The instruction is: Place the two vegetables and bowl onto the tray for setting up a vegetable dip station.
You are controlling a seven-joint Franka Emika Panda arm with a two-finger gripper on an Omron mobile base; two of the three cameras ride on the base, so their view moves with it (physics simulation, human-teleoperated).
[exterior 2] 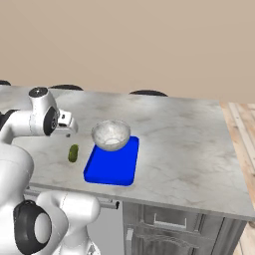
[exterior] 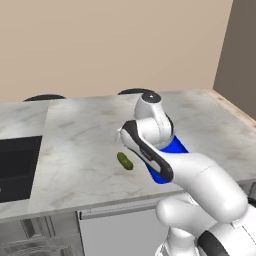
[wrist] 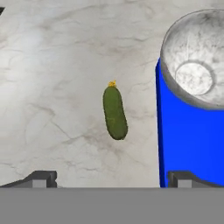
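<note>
A small dark green cucumber (wrist: 115, 112) lies on the marble counter, left of the blue tray (wrist: 188, 144). My gripper (wrist: 112, 180) hangs open above the counter, and the cucumber lies just ahead of its two dark fingertips (wrist: 41, 179) with nothing between them. A greyish-white speckled bowl (wrist: 197, 57) stands upright on the tray's far end. From the right base, the gripper (exterior 2: 67, 132) hovers just beyond the cucumber (exterior 2: 73, 153), with the bowl (exterior 2: 111, 134) and tray (exterior 2: 112, 167) to its right. My arm hides most of the tray (exterior: 176, 147) in the left base view, where the cucumber (exterior: 124, 161) shows.
A dark sink (exterior: 15, 167) is sunk into the counter (exterior: 80, 125) at the far left. The counter's front edge runs close below the cucumber and tray. Dark round stool tops (exterior: 135, 91) stand behind the counter. Bare marble stretches right of the tray (exterior 2: 184, 144).
</note>
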